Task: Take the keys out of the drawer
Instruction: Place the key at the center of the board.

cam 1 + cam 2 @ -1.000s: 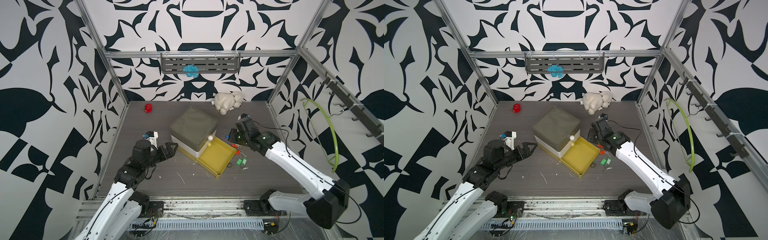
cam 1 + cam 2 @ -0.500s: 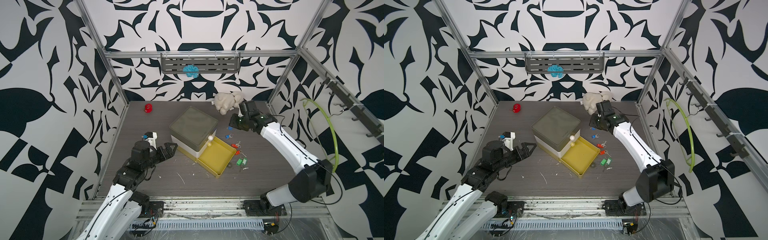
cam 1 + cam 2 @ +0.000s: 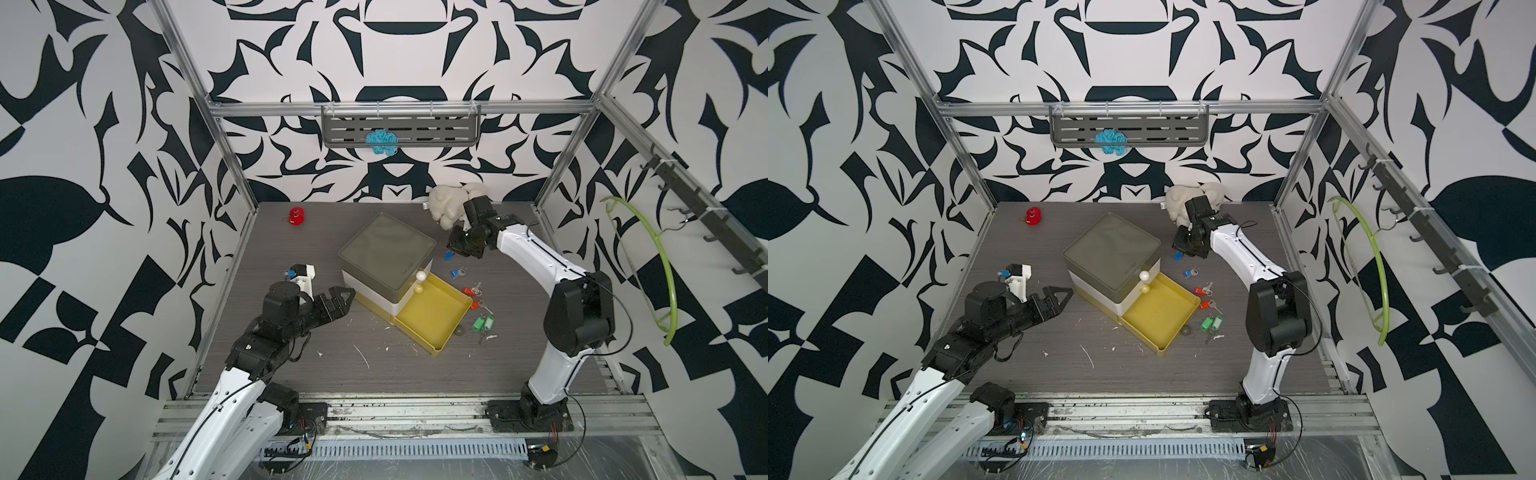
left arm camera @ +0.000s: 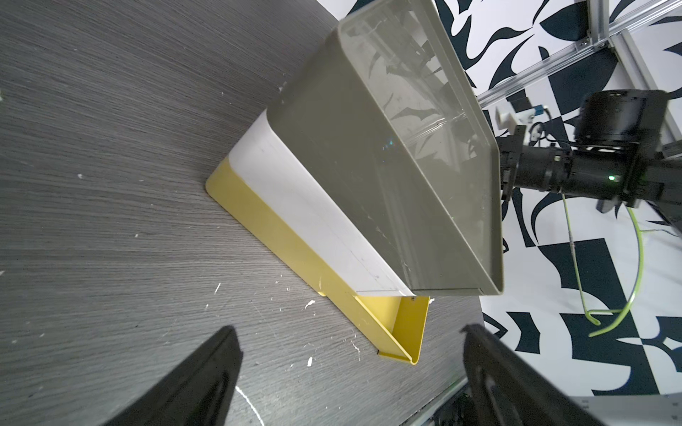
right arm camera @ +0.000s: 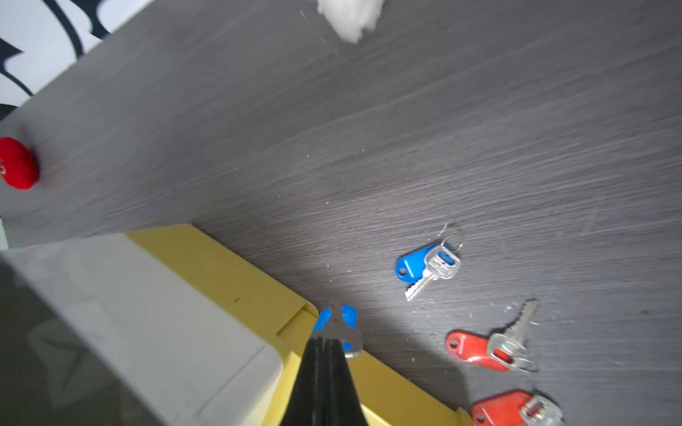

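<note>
Over the last second your right arm has swung from beside the open drawer toward the back of the table, with its elbow folding upward. Your right gripper (image 5: 325,341) is pinched shut on a blue-tagged key (image 5: 348,316), held at the very fingertips. In both top views it sits just beside the right corner of the drawer unit (image 3: 386,249) and near the cream plush toy (image 3: 446,203) at the back wall.

The other keys lie on the table (image 3: 291,374), outside and to the right of the pulled-out yellow drawer (image 3: 428,318). Nearest the gripper is a second blue-tagged key (image 3: 458,273). Next come two red-tagged keys (image 3: 468,290), and furthest forward is a green-tagged pair (image 3: 484,323), close to the drawer's front corner.

Your left gripper (image 3: 337,300) hovers by the left side of the drawer unit. Its jaws are spread wide and hold nothing. A round red toy (image 3: 297,216) sits well apart in the back left corner.
</note>
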Controlling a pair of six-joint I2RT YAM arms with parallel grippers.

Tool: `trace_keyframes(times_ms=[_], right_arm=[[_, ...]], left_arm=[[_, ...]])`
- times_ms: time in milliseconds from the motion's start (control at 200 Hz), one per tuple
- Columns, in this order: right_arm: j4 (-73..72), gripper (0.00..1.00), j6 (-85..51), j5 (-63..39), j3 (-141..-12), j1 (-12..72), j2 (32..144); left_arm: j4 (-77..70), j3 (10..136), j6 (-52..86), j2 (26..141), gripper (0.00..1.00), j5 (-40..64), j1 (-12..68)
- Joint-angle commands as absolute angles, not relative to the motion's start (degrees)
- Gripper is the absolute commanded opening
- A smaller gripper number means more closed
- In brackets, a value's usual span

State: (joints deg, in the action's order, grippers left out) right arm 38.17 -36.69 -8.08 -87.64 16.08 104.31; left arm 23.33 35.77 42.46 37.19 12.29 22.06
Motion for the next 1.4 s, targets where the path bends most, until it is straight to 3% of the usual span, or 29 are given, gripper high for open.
trace_keyframes(times_ms=[0, 495, 1395], right_arm=[[36.22, 0.00, -39.20, -12.24, -89.80, 15.12, 106.26], [31.62, 0.00, -44.06, -16.44, -89.73, 14.07, 115.06], [30.66, 0.00, -43.62, -16.87, -92.07, 8.00, 120.10]], left_arm=[[24.35, 36.79, 41.22, 37.32, 0.99, 13.88, 21.80], [23.47, 36.66, 39.29, 38.87, 0.99, 13.93, 21.80], [21.89, 38.14, 37.88, 43.07, 0.99, 14.94, 21.80]])
